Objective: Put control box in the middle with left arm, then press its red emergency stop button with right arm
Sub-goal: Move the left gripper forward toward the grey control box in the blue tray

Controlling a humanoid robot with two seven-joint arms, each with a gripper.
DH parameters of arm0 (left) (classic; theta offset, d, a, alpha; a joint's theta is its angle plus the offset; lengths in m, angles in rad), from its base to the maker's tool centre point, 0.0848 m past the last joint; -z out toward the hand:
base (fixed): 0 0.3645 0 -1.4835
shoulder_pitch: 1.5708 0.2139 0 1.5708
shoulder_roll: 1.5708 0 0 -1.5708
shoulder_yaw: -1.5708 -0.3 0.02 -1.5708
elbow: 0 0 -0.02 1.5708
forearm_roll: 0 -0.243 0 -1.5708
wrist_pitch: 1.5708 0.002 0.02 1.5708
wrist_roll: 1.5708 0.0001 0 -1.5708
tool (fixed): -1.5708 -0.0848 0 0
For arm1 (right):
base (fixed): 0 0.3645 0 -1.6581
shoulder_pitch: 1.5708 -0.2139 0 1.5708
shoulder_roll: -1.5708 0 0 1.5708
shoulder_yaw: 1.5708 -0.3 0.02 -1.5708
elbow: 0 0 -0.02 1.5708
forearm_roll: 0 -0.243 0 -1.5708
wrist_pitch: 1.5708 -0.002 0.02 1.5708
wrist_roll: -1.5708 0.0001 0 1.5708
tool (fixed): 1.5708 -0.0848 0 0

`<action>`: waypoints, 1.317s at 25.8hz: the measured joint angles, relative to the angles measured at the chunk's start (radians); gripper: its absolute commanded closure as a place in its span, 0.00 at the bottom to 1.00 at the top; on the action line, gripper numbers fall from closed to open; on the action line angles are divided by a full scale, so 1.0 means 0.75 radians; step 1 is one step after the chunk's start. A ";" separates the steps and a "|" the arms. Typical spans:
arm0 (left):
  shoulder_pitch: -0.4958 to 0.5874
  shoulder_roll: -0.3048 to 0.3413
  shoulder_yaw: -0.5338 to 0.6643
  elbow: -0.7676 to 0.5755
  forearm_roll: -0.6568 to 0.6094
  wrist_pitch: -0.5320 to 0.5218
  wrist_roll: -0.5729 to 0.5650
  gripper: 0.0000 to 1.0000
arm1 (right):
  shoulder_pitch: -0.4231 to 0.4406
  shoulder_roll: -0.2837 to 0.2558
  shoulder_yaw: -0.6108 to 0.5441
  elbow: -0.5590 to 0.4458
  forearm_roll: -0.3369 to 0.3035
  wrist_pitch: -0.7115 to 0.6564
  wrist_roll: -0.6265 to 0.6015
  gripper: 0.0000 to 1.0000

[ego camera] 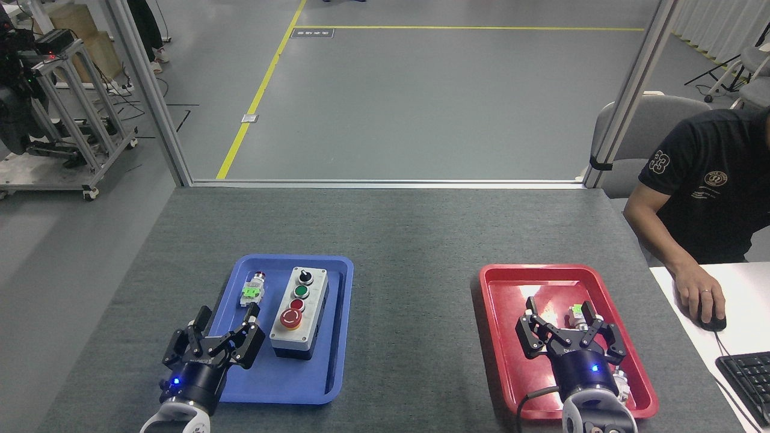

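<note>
Clearly the first step is not begun: the control box (299, 312) lies in the blue tray (337, 361), at 2 o'clock from the released left pincer (227, 313). Next, this pincer must grasp the box. The right pincer (559, 307) is released too.

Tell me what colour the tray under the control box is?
Blue tray, seen in the head view.

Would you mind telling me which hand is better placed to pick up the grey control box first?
Left. The left hand is open over the blue plastic tray, just beside the grey rectangular control box. The right hand is far off, over the red plastic tray.
</note>
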 measured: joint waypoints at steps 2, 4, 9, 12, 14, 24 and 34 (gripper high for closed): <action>-0.013 -0.001 0.000 0.002 0.000 0.003 -0.004 0.01 | 0.000 0.000 0.000 0.000 0.000 -0.001 0.000 0.00; -0.022 -0.002 0.001 0.005 -0.001 0.004 -0.005 0.01 | 0.000 0.000 0.000 0.000 0.000 -0.003 0.000 0.00; -0.027 -0.002 0.000 0.008 -0.002 0.005 -0.009 0.01 | -0.005 0.002 0.001 0.000 0.000 -0.006 0.001 0.00; -0.027 -0.002 -0.001 0.010 -0.003 0.005 -0.009 0.01 | -0.009 0.003 0.002 0.000 0.000 -0.006 0.001 0.00; -0.026 -0.001 -0.001 0.013 -0.003 0.005 -0.009 0.01 | -0.011 0.004 0.002 0.000 0.000 -0.006 0.002 0.00; -0.023 0.005 0.005 0.026 -0.003 0.005 -0.006 0.01 | -0.014 0.005 0.002 0.000 0.002 -0.006 0.002 0.00; -0.020 0.004 0.010 0.012 -0.001 0.005 0.000 0.01 | -0.014 0.006 0.002 0.000 0.002 -0.006 0.003 0.00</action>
